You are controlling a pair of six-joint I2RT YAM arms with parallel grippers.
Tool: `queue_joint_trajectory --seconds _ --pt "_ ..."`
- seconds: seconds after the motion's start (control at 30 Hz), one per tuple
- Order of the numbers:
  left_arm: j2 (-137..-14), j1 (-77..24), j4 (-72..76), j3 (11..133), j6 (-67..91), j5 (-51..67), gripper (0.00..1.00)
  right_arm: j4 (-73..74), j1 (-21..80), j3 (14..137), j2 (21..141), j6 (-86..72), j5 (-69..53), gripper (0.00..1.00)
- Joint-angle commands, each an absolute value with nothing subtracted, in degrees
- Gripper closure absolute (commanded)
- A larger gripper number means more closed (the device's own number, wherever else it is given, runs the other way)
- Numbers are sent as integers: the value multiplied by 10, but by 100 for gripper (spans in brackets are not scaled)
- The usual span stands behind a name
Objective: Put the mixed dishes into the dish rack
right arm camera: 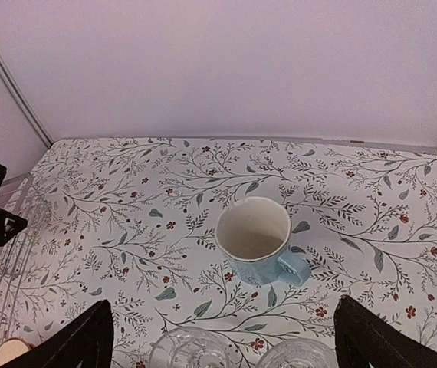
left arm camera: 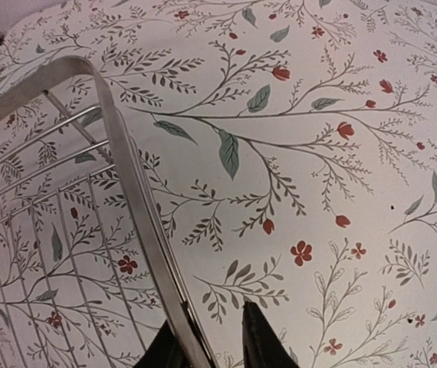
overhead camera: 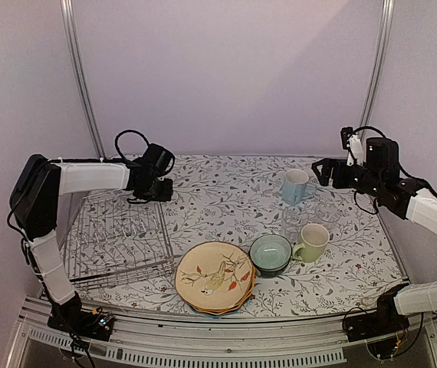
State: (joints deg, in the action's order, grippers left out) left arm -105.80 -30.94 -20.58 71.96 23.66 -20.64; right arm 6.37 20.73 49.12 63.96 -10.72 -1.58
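Silver wire of the dish rack point(overhead camera: 119, 238), at the left of the bench point(overhead camera: 226, 192), is straddled at its far right corner by the left jaws, which are parted with a gap left beside the rim. The right jaws are spread wide, gripping nothing, above two clear glasses point(right arm camera: 192, 349), with the light blue mug point(right arm camera: 255, 238) upright beyond them. The pale yellow-green mug point(overhead camera: 312, 242), a teal bowl point(overhead camera: 271, 254) and the stacked plates point(overhead camera: 215, 277) are set near the front, outside the rack.

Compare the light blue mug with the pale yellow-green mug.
The light blue mug stands farther back; the pale yellow-green mug sits nearer, beside the teal bowl. The blue one's handle points right in the top view, the yellow-green one's left toward the bowl. Both stand upright.
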Motion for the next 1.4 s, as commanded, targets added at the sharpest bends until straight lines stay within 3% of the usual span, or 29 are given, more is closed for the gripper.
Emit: queue_joint_trajectory --seconds 0.0,0.37,0.67,1.07,1.37 --pt "-1082 -307 -228 761 212 -191 81 54 211 480 642 -114 -24 1" --pt "-1168 -309 -257 897 194 -172 100 50 212 480 653 -118 -31 1" --pt "-1244 -320 -255 987 265 -148 100 58 212 497 666 -115 -44 1" --pt "-1280 -331 -193 1006 345 -137 100 84 226 508 683 -108 -75 1" --pt "-1300 -334 -177 1015 348 -118 88 113 258 520 708 -102 -84 1"
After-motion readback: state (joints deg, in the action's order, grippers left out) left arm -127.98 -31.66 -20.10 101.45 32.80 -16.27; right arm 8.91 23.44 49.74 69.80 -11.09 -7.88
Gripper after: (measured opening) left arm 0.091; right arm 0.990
